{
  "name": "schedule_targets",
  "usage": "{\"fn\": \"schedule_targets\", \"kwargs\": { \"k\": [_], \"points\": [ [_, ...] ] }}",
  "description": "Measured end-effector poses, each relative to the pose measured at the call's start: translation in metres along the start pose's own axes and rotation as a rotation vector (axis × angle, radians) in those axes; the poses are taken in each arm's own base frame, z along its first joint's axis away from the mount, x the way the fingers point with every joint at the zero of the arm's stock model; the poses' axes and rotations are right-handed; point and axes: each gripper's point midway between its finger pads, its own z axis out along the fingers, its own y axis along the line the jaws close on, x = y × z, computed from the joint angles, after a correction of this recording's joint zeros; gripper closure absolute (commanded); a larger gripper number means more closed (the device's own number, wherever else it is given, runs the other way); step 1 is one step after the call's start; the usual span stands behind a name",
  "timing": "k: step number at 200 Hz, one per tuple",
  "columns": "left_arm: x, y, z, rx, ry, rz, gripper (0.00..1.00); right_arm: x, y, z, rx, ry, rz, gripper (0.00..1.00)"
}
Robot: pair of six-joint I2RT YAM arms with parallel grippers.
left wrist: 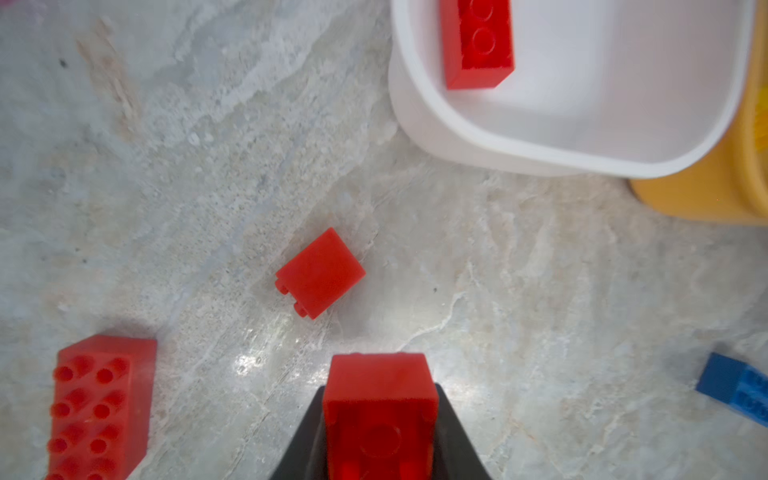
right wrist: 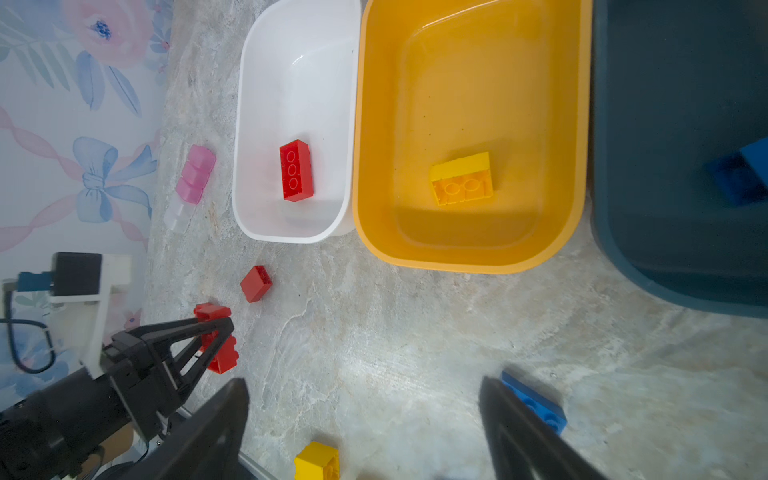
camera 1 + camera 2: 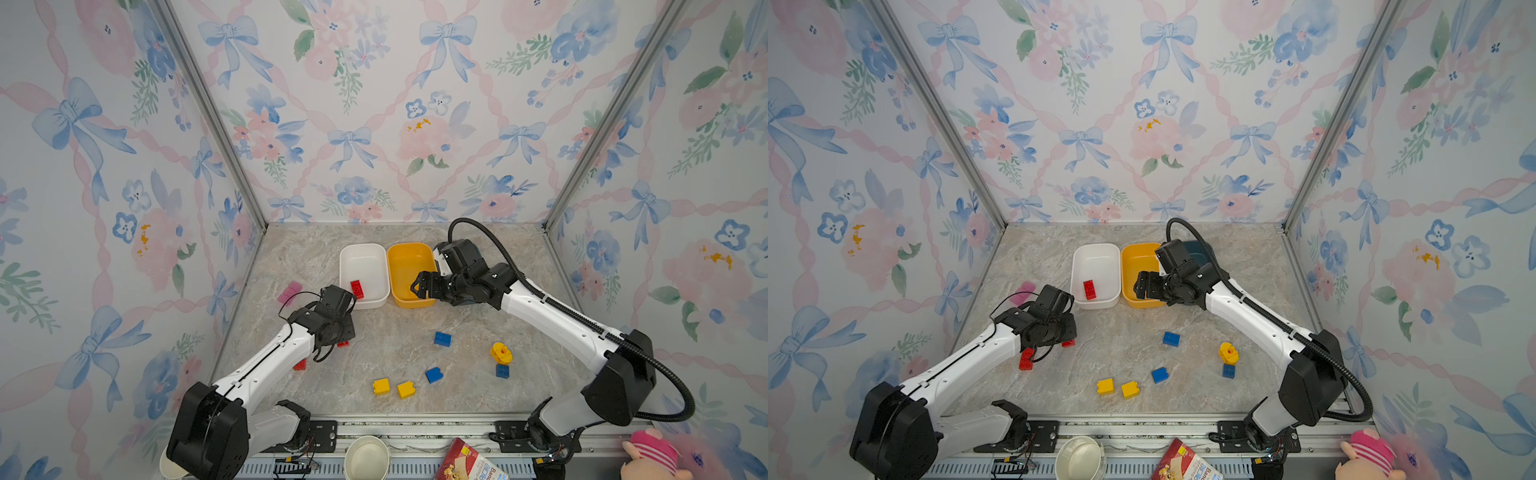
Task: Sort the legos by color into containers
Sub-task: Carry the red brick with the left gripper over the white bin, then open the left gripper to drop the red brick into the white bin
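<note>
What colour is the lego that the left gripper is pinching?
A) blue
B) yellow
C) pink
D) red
D: the left gripper is shut on a red lego, which shows plainly between its black fingers in the left wrist view.

Left arm (image 3: 266,368): white link reaching from near-left base toward centre; wrist (image 3: 328,318) bent downward.
Left gripper (image 2: 214,332): black fingers (image 1: 455,440) aimed down at counter (image 3: 395,332), clamped on red brick (image 1: 380,395).
Right arm (image 3: 557,322): stretched diagonally from near-right base toward far centre; wrist (image 3: 469,278) folded, turned toward left side.
Right gripper (image 3: 419,286): fingers (image 2: 220,432) spread wide apart, raised above counter.
</note>
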Motion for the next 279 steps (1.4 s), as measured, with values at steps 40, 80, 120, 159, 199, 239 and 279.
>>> {"fn": "schedule_targets", "kwargs": {
  "k": [40,80,120,159,199,239,279],
  "points": [
    [-0.057,-0.031,-0.021,0.031,-0.11,-0.001,0.79,-0.001,-0.002,-0.002,-0.002,-0.005,0.006,0.1],
    [-0.099,-0.068,0.002,0.036,-0.123,0.045,0.79,-0.002,-0.008,-0.006,0.001,-0.015,0.015,0.1],
    [-0.137,-0.104,0.036,0.049,-0.145,0.101,0.79,-0.006,-0.008,-0.021,-0.014,-0.047,0.025,0.1],
    [-0.146,-0.12,0.079,0.038,-0.117,0.142,0.78,-0.007,-0.012,-0.024,-0.004,-0.046,0.035,0.1],
    [-0.143,-0.114,0.108,0.013,-0.075,0.158,0.57,-0.003,-0.017,-0.024,0.011,-0.035,0.044,0.1],
    [-0.146,-0.111,0.111,0.015,-0.077,0.156,0.37,-0.002,-0.024,-0.026,0.025,-0.035,0.054,0.09],
    [-0.149,-0.113,0.109,0.022,-0.087,0.155,0.33,0.011,-0.035,-0.024,0.045,-0.012,0.061,0.09]
  ]
}}
